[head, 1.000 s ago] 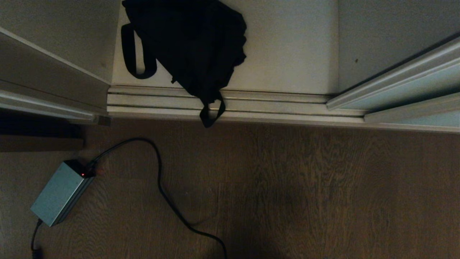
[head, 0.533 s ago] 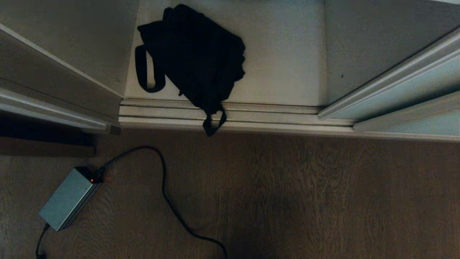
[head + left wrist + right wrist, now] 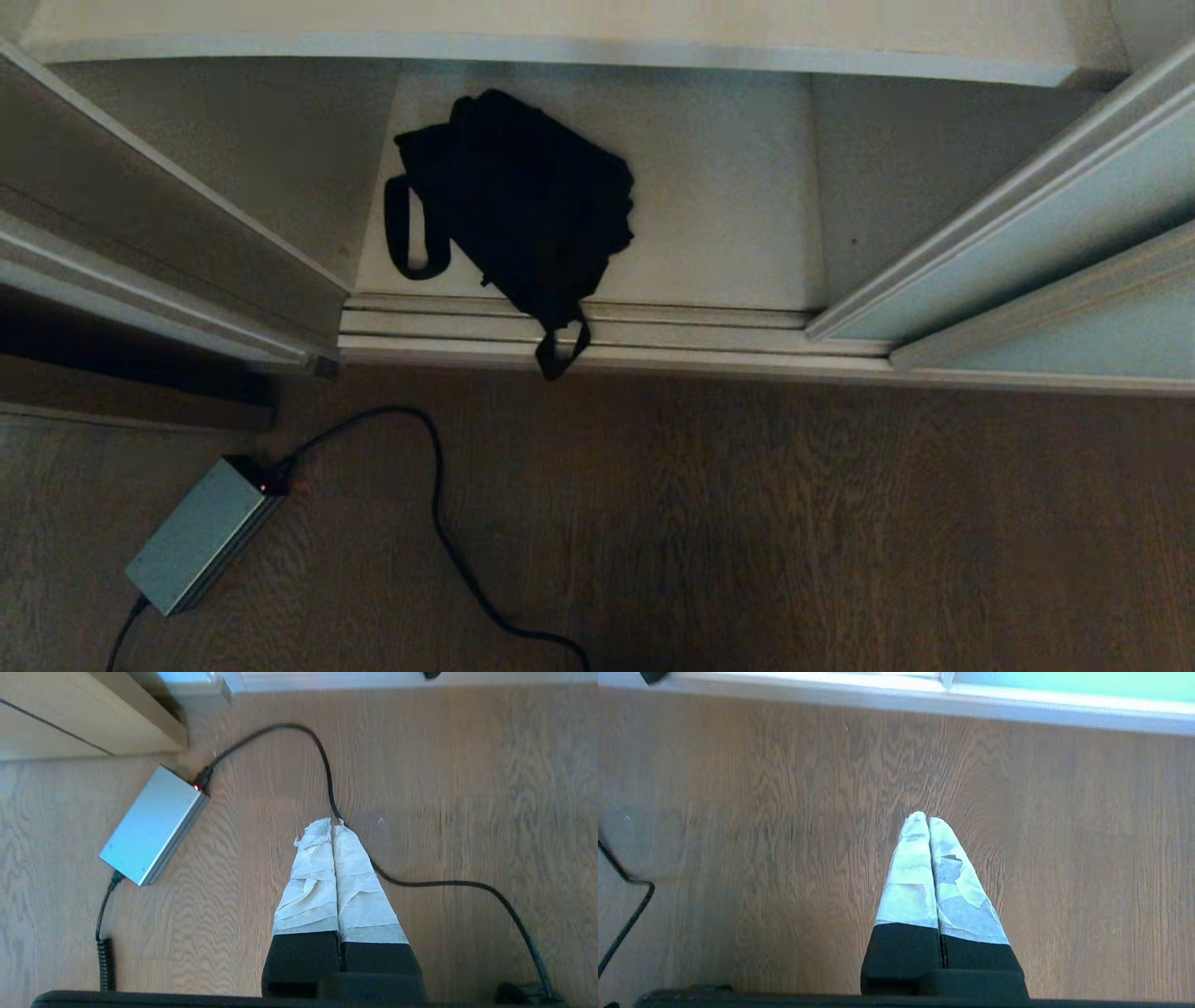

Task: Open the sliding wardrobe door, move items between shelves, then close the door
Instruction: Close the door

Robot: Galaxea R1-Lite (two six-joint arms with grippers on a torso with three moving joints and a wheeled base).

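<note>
Home bedroom: wardrobe shelves (image 3: 560, 42), wood floor (image 3: 794, 523)

Head view dim and murky; both wrist views bright and evenly lit.

Wardrobe floor (image 3: 728, 224) catches soft light from above; the wood floor (image 3: 794, 523) sinks into shadow, darkest at lower centre. Black bag (image 3: 523, 215) reads as a near-featureless silhouette. Wrist views: wood grain slightly smeared; pale glare on the door frame strip (image 3: 1017, 707).

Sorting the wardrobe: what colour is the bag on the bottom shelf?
Black bag; head view.
</note>
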